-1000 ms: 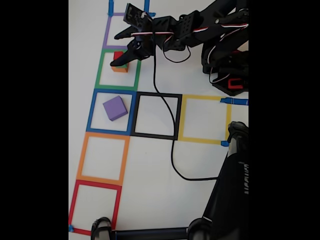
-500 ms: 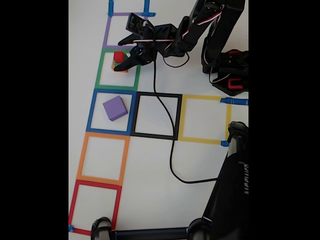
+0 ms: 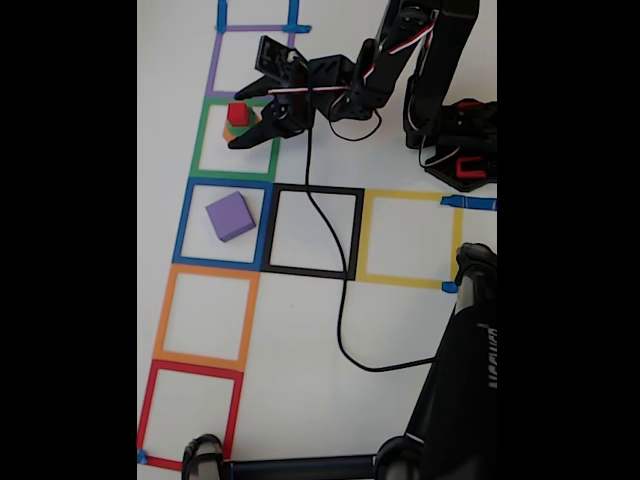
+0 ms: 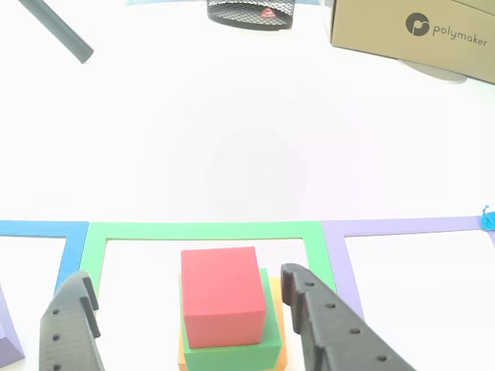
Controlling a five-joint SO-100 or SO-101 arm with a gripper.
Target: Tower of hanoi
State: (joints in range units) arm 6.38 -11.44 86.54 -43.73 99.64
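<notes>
In the green tape square (image 3: pixel 203 140) stands a stack: the red cube (image 3: pixel 236 113) on the green cube (image 4: pixel 232 352), which rests on the orange cube (image 4: pixel 282 357). The other view shows the red cube (image 4: pixel 220 305) sitting straight on top. My gripper (image 3: pixel 248 115) is open, and its two black fingers (image 4: pixel 73 325) flank the stack without touching it. In the other view the gripper (image 4: pixel 186 274) frames the red cube with a gap on each side. The purple cube (image 3: pixel 230 216) lies alone in the blue tape square (image 3: pixel 185 225).
Purple, black (image 3: pixel 315 190), yellow (image 3: pixel 405 197), orange (image 3: pixel 205 270) and red tape squares mark the white table. The arm's base (image 3: pixel 460 150) sits at the right, with a black cable (image 3: pixel 340 300) trailing down. A black stand (image 3: pixel 460 380) fills the lower right. A cardboard box (image 4: pixel 418 31) stands far behind.
The arm has risen at the elbow and the gripper has drawn back slightly to the right. The red cube stays on the stack, now less covered by the fingers.
</notes>
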